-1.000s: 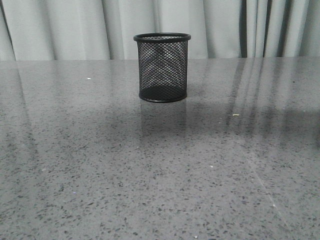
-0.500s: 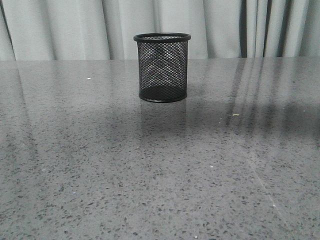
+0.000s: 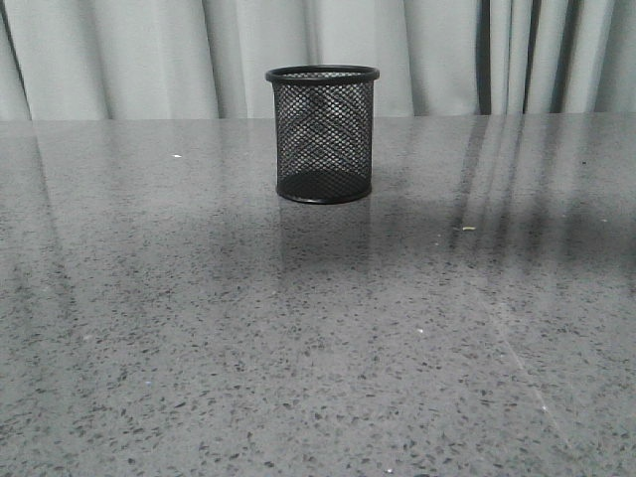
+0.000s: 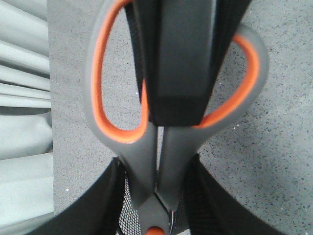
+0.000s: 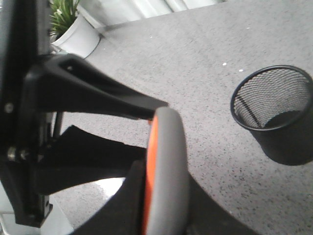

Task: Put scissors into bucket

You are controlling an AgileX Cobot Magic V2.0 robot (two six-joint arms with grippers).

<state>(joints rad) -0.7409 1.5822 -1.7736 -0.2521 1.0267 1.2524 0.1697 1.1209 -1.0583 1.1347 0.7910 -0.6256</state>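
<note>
Left wrist view: scissors clamped in left end effector, above bucket

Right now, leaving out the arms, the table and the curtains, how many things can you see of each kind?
Scissors: 1
Bucket: 1
Potted plant: 1
Total: 3

Black wire-mesh bucket, glossy speckled stone-look table, matt grey plastic scissors handles, soft cloth curtains
</note>
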